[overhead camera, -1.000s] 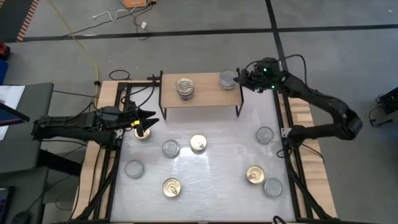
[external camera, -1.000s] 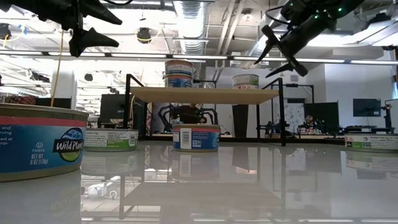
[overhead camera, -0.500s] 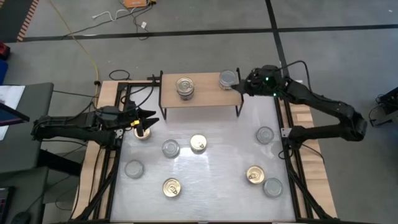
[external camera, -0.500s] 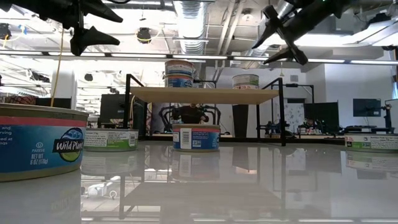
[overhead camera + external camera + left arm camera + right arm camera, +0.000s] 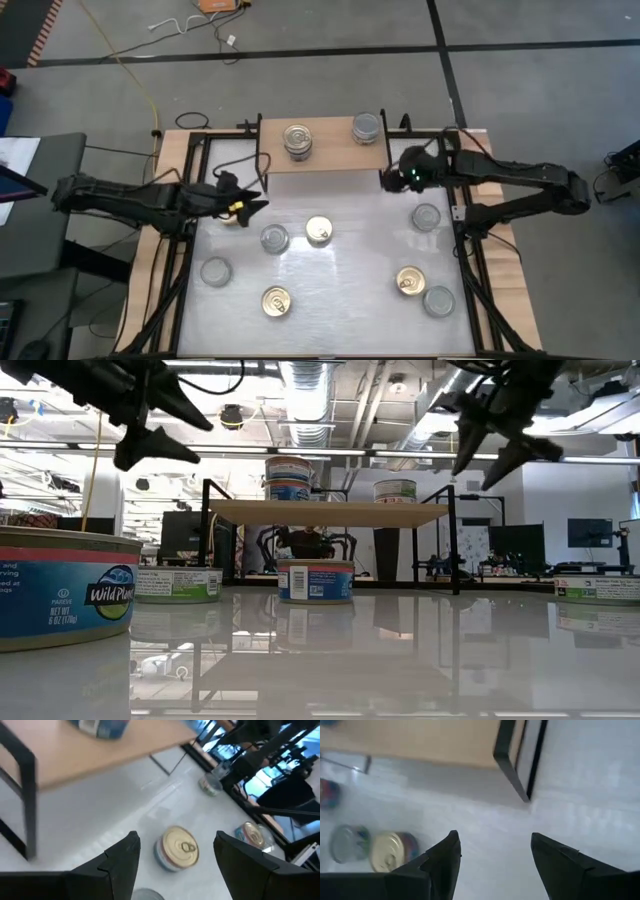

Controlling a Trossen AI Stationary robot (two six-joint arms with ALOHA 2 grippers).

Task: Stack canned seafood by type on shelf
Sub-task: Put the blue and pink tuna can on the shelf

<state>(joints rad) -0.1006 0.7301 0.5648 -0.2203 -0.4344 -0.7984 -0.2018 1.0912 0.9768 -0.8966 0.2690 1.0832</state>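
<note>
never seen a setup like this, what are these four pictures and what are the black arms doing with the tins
These are two robot arms at a white table, each ending in two fingers. One picture looks straight down, one looks level across the tabletop, and two come from cameras on the wrists. The wooden shelf holds a stack of two tins and a single silver-lidded tin. Eight more tins lie on the table, some gold-lidded, some silver. The left gripper hovers open near the table's left edge. The right gripper hangs open by the shelf's right leg. Neither holds anything.
</note>
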